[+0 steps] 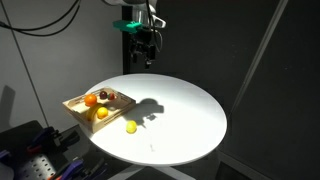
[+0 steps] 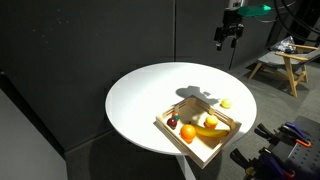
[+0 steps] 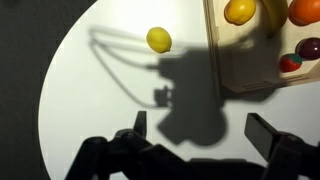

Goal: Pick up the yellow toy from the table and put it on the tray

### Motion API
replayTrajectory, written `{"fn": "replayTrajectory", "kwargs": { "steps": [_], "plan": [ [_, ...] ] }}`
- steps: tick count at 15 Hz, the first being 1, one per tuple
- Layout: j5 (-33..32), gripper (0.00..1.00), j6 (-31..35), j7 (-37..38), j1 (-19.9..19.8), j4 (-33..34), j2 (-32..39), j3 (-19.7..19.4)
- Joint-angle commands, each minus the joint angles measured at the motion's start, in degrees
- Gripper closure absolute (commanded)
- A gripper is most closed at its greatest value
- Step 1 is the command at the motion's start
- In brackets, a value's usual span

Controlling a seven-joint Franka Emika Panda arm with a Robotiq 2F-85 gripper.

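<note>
High above the table (image 1: 185, 125) I hang, my gripper (image 3: 200, 135) spread wide and holding nothing; my shadow (image 3: 185, 95) falls on the white top below. Down there the yellow toy (image 3: 158, 39) lies on the bare table, near the tray (image 3: 215, 70) but outside it, well apart from my fingers (image 3: 262, 132); within the tray rest an orange toy (image 3: 305, 10), a yellow piece (image 3: 238, 11) and a dark red piece (image 3: 309, 47).
</note>
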Motion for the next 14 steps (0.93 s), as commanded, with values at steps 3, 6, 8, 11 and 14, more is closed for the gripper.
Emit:
{"fn": "replayTrajectory", "kwargs": {
  "steps": [3,6,8,11,14],
  "plan": [
    [2.06,0.00,4.01,-2.02,-0.17,-0.91,2.67,0.15],
    [1.74,0.00,5.58,-2.11,-0.13,-1.48,3.89,0.27],
    [1.42,0.00,6.23,-2.30,-0.08,-1.83,4.29,0.36],
    [0.85,0.00,5.46,-0.87,0.03,-1.45,4.82,0.34],
    [0.85,0.00,5.50,-0.99,0.05,-1.50,4.83,0.38]
  ]
}}
